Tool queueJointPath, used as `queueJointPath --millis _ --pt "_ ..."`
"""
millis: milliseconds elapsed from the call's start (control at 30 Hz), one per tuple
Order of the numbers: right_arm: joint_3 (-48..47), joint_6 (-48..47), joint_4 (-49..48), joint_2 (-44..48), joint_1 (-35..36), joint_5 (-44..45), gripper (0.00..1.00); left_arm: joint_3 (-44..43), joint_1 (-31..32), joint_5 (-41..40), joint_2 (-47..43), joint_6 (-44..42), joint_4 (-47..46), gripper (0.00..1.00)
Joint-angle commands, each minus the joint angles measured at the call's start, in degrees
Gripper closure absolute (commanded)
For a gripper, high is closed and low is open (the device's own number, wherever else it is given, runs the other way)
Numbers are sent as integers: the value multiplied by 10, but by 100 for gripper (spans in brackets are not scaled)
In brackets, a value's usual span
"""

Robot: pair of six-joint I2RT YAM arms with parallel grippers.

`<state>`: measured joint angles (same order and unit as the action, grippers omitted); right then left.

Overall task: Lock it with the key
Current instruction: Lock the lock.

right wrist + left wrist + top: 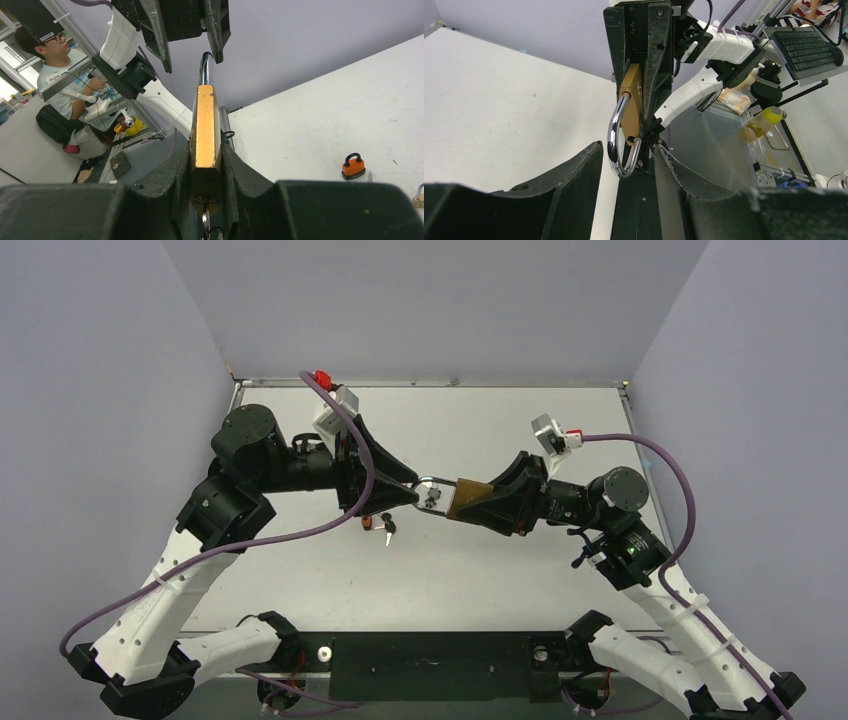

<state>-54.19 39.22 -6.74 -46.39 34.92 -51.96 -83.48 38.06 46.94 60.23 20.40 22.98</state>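
The lock (468,498) is a brass padlock held in mid-air over the table's middle, its silver shackle (615,145) pointing at the left arm. My right gripper (206,150) is shut on the brass body (205,125), one finger pressed to each flat side. A key (205,219) sticks in the keyhole at the body's near end. My left gripper (626,150) is open, and its fingers (574,175) stand either side of the shackle loop with a gap on both sides. The shackle's short leg sits just outside its hole in the body.
A small orange padlock (353,167) stands on the white table (520,570), with a brown piece (419,196) near it at the view's edge. A dark key (388,528) and a red bit (367,524) lie under the left gripper. Grey walls close three sides.
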Motion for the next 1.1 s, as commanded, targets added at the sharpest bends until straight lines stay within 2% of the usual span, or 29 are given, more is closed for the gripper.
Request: queueJointPath --millis 0,500,633,800,1067 --pt "-47 -10 -52 9 10 6 100 -1 -3 9 -6 -7 -13 61" --pt "-50 -28 -35 13 11 18 100 19 -3 52 -6 16 -48 72" --pt "-51 -27 -35 13 11 19 100 26 -3 52 -4 22 -57 81" --pt "-51 -29 -31 9 10 16 100 32 -3 49 -4 33 -76 100" --pt "-55 -9 -38 -3 11 -5 100 34 -2 29 -8 6 -52 100"
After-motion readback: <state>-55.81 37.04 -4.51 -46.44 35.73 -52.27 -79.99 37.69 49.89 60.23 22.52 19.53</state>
